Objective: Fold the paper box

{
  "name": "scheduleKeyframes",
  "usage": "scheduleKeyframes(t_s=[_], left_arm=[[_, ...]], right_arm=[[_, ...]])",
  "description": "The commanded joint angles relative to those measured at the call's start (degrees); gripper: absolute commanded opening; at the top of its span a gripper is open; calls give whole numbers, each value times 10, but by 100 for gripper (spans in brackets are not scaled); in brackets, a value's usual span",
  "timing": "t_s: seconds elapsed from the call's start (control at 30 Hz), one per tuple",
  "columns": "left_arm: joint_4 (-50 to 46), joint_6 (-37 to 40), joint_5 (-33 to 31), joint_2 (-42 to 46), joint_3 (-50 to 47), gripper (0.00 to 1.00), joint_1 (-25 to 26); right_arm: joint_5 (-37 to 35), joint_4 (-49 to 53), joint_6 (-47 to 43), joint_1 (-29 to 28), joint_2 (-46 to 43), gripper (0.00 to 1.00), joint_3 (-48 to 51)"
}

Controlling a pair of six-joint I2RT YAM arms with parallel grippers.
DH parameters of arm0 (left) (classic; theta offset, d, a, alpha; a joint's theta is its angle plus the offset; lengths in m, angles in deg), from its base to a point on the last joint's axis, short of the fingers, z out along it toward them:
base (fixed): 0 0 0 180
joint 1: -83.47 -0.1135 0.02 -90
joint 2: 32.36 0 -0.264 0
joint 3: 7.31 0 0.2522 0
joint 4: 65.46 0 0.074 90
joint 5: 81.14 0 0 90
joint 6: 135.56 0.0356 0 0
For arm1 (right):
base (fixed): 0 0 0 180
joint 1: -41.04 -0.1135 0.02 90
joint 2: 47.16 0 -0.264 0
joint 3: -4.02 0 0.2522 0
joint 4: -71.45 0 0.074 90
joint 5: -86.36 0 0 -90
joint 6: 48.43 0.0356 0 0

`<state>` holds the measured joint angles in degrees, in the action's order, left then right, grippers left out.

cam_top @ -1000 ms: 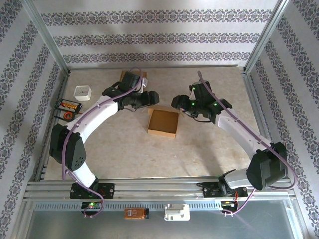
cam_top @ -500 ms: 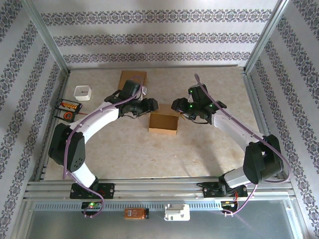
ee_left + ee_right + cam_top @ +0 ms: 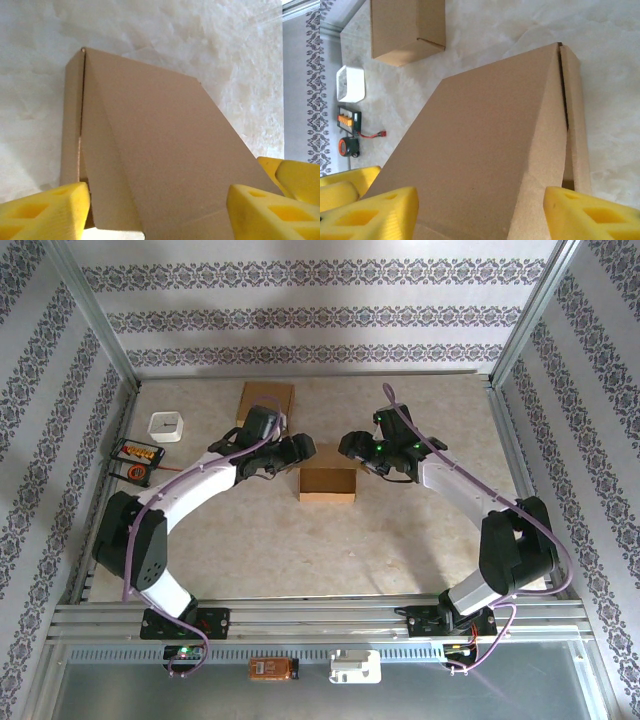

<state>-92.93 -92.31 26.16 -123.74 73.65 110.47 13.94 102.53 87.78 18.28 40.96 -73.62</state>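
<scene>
The brown paper box (image 3: 328, 483) sits mid-table with its lid flap tilted down over the opening. My left gripper (image 3: 301, 450) is at its back left corner and my right gripper (image 3: 351, 446) at its back right corner, both open and close together. In the left wrist view the lid (image 3: 165, 150) slopes between the wide-spread yellow fingers (image 3: 45, 210) of my left gripper (image 3: 157, 215). In the right wrist view the same lid (image 3: 485, 145) spans the gap of my right gripper (image 3: 480, 215), side wall (image 3: 575, 120) beside it.
A second folded cardboard box (image 3: 266, 397) lies at the back. A white square container (image 3: 166, 426) and an orange-black device (image 3: 136, 456) sit at the far left near the frame rail. A small tape measure (image 3: 347, 146) lies by the device.
The lid has swung from upright to tilted over the box, hiding part of the inside. Both grippers moved lower behind the box.
</scene>
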Motion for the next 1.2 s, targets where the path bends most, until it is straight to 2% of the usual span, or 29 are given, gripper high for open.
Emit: scheduleKeyframes(t_s=[0.0,0.17,0.27,0.37,0.47,0.63,0.83,0.97,1.17], left_arm=[[22,22,-41,35,1,77,6],[-30,51,-58,35,36,83,-2],[-11,41,-37,23,32,84,-16],[-35,59,-8,-5,60,83,-21],[-52,66,38,-32,76,76,-21],[-27,45,89,-56,56,63,-20],[-8,38,71,-58,8,44,-19],[18,28,70,-72,-26,33,-19],[27,31,63,-82,-41,28,-18]], right_arm=[[-15,7,-28,12,-50,79,-3],[-20,1,-42,31,-78,92,-3],[-6,0,-53,37,-67,90,-11],[49,0,-52,39,-44,87,-19],[87,-1,-44,36,-28,83,-16],[89,-11,-51,24,-16,75,16],[87,-16,-70,14,17,60,44],[45,-17,-101,5,39,50,66],[19,-8,-113,4,44,48,72]])
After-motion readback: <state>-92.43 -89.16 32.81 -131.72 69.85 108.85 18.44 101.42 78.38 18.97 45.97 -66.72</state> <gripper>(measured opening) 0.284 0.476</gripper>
